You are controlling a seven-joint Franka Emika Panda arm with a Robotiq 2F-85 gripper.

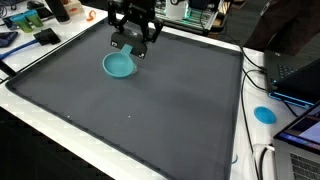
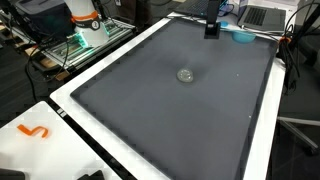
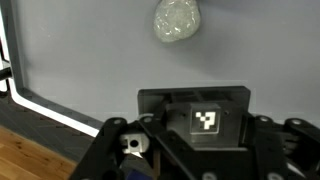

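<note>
Wrist view: wad (image 3: 178, 22) beyond end effector (image 3: 200, 150)

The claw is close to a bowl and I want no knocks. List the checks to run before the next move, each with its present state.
1. Claw empty: no, the jaws hold the teal bowl.
2. Teal bowl upright on the dark mat: no, it is held above the mat.
3. Gap between claw and teal bowl in an exterior view: no, the claw holds the bowl.
4. Crumpled clear object lying alone mid-mat, apart from the bowl: ok.
5. Crumpled clear object visible in the wrist view: ok.
</note>
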